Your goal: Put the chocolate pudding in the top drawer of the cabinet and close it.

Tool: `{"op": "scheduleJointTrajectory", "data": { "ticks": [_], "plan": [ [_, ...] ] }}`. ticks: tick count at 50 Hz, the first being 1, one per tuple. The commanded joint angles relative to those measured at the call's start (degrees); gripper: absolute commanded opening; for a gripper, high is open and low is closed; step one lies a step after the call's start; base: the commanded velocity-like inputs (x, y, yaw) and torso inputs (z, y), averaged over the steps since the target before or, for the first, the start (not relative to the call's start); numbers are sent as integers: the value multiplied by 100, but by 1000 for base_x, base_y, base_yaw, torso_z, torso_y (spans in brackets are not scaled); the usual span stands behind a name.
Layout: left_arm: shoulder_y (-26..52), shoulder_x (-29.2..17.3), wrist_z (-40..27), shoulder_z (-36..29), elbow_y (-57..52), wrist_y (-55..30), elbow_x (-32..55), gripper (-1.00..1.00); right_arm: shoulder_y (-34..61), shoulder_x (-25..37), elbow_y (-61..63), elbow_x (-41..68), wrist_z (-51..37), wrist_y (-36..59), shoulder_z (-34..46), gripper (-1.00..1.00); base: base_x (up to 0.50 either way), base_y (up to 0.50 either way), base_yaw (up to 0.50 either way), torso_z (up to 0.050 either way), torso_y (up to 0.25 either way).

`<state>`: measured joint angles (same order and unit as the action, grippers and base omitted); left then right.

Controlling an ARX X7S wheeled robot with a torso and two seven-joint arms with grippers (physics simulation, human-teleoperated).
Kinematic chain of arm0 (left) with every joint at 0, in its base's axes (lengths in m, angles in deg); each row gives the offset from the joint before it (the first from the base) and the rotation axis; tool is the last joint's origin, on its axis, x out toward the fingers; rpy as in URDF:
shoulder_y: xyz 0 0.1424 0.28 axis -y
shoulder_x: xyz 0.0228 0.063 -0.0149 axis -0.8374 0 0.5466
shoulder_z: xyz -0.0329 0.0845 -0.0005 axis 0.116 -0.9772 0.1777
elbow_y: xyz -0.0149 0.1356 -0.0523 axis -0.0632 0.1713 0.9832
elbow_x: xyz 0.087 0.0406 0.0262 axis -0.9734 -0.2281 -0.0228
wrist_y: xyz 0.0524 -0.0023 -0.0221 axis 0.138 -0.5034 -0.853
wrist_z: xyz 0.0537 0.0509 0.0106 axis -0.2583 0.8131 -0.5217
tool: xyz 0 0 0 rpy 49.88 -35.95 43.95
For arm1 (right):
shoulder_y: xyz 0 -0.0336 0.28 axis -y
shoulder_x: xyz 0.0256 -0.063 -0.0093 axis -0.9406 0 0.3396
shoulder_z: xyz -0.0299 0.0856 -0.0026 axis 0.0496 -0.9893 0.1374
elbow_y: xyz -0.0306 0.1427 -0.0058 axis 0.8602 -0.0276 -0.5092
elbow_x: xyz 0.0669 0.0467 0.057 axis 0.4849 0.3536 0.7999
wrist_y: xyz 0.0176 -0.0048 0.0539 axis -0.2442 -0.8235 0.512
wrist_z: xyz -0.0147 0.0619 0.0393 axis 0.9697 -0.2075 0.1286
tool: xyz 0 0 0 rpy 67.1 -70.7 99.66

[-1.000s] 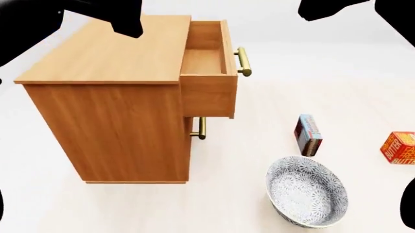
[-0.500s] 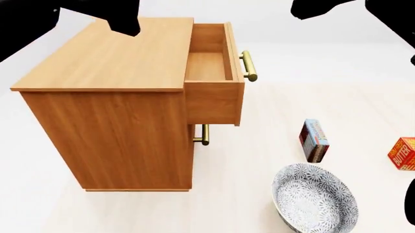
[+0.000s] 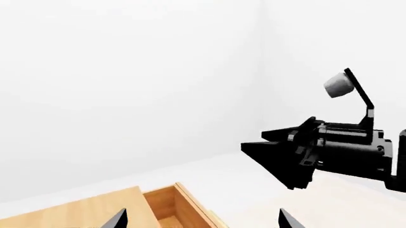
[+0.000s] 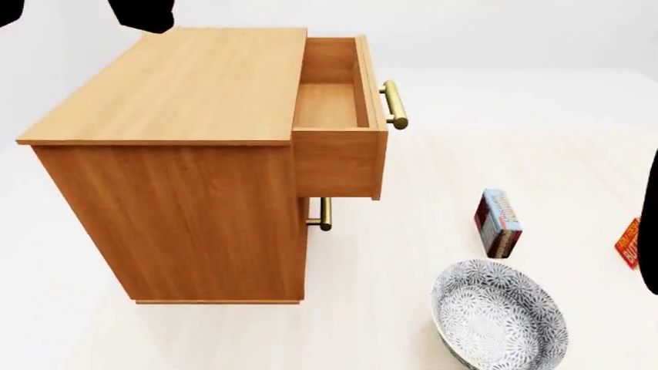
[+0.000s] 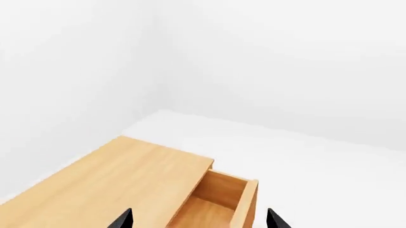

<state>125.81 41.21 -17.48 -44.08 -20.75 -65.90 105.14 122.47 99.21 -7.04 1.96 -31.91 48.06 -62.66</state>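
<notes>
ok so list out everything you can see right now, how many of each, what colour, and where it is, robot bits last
cabinet: one, orange-brown wood, left half of the head view, standing on the floor
top drawer: one, same wood with a brass handle, pulled open, nothing visible inside
lower drawer handle: one, brass, under the open drawer; that drawer looks shut
chocolate pudding: one, dark red-brown box with a blue edge, on the floor right of the cabinet
patterned bowl: one, blue-and-white, on the floor nearer the camera than the pudding, apart from it
butter box: one, orange-red, far right edge, partly hidden
left claw: black fingertips spread, empty, above the cabinet
right claw: black fingertips spread, empty, above the cabinet
</notes>
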Motion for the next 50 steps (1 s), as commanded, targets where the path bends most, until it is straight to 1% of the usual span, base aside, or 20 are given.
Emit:
{"op": "scheduleJointTrajectory", "data": {
  "ticks": [1,5,14,19,24,32,35,37,41,50],
  "plan": [
    [261,-262,-285,-210,-132,183,779,100,1317,-755,-2817,-857,1549,-266,1215,100,0,0,0,0,0],
    [318,-301,-300,-260,-208,210,919,100,1761,-1049,-3802,-1157,2390,-451,1661,100,0,0,0,0,0],
    [375,-345,-247,-249,-326,206,977,100,2246,-1627,-5384,-1700,3642,-1054,2249,100,0,0,0,0,0],
    [476,-439,-351,-309,-448,305,1146,100,2184,-1755,-5532,-1865,3784,-1102,2172,100,0,0,0,0,0],
    [720,-637,-581,-431,-575,477,1436,100,2109,-1759,-5502,-1098,3698,-1129,2791,100,0,0,0,0,0],
    [1035,-789,-758,-590,-641,570,1632,100,1972,-1760,-5522,566,3387,-1452,4435,100,0,0,0,0,0],
    [1117,-803,-771,-636,-640,566,1657,100,1914,-1760,-5545,921,3194,-1547,4772,100,0,0,0,0,0],
    [1142,-811,-759,-639,-638,554,1648,100,1849,-1759,-5547,859,3031,-1555,4641,100,0,0,0,0,0],
    [1147,-828,-724,-621,-657,538,1628,100,1714,-1759,-5548,256,2877,-1472,4063,100,0,0,0,0,0],
    [1141,-896,-668,-578,-679,522,1585,100,1513,-1760,-5547,-545,2819,-1434,3583,100,0,0,0,0,0]
  ]
}}
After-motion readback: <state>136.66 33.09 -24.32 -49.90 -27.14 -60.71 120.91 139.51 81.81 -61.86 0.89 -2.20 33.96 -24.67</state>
